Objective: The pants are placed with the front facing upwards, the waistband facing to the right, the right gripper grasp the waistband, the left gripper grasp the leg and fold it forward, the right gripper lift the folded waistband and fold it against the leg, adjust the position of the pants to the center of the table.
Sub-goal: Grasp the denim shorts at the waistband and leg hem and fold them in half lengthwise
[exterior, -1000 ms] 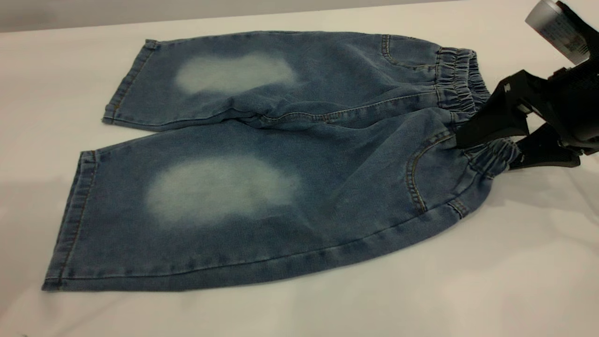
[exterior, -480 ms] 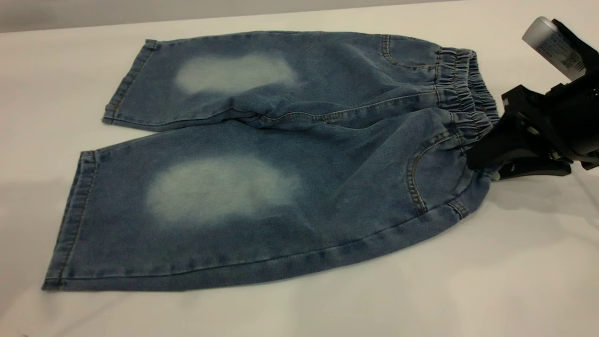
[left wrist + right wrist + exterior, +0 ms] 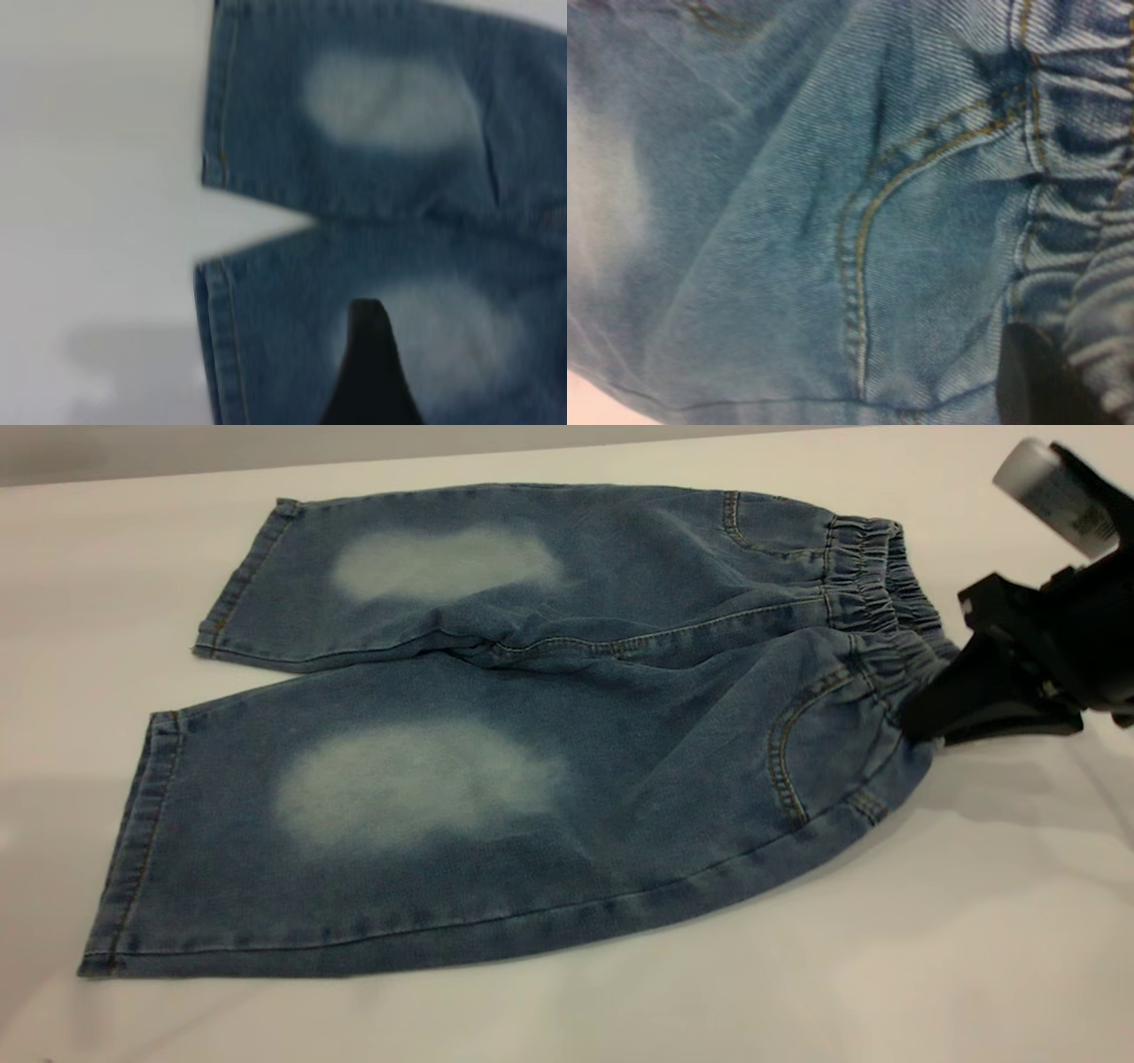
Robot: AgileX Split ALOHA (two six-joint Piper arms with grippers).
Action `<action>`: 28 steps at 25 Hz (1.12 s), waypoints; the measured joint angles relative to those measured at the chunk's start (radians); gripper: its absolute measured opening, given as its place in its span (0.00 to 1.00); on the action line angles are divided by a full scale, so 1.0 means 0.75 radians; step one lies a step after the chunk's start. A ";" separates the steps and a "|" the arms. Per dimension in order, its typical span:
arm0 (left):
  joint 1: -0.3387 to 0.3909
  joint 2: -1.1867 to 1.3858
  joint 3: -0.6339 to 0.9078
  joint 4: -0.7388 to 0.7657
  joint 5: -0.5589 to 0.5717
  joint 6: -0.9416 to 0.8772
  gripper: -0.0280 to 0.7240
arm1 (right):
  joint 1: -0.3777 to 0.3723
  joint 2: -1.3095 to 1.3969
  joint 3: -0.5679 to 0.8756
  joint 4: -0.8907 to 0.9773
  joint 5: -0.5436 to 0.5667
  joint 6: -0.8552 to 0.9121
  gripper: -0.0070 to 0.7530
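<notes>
Since a moment ago the right claw (image 3: 926,713) has closed from a straddling spread onto the near end of the waistband (image 3: 873,593), and that corner of the pants (image 3: 496,726) has not yet been lifted. Its fingers are pressed together, pinching the gathered elastic. Everything else of the pants lies flat with the front up, both legs pointing away from the waistband.

Out beyond the leg hems from the waistband, the left claw (image 3: 372,372) hangs over the near leg by its faded patch (image 3: 443,341); only one dark finger shows, so I cannot tell how it is set.

Likely trouble: the pinch looks shallow, at the very edge of the ruching, so a lift could let the elastic slip out. A one-sided pull, with no hold on the leg, would drag and skew the pants.

Bare counter runs wide on the near side and past the hems, leaving ample room for folding.
</notes>
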 joint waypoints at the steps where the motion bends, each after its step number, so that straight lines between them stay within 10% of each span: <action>1: 0.000 0.000 0.000 0.006 0.025 0.002 0.66 | 0.000 -0.015 0.000 -0.004 0.000 0.010 0.06; 20: -0.006 0.378 0.253 0.001 0.043 0.137 0.66 | 0.000 -0.060 0.000 -0.063 -0.005 0.056 0.06; 28: -0.167 0.578 0.253 0.052 -0.022 0.277 0.66 | 0.000 -0.060 0.000 -0.063 -0.005 0.044 0.06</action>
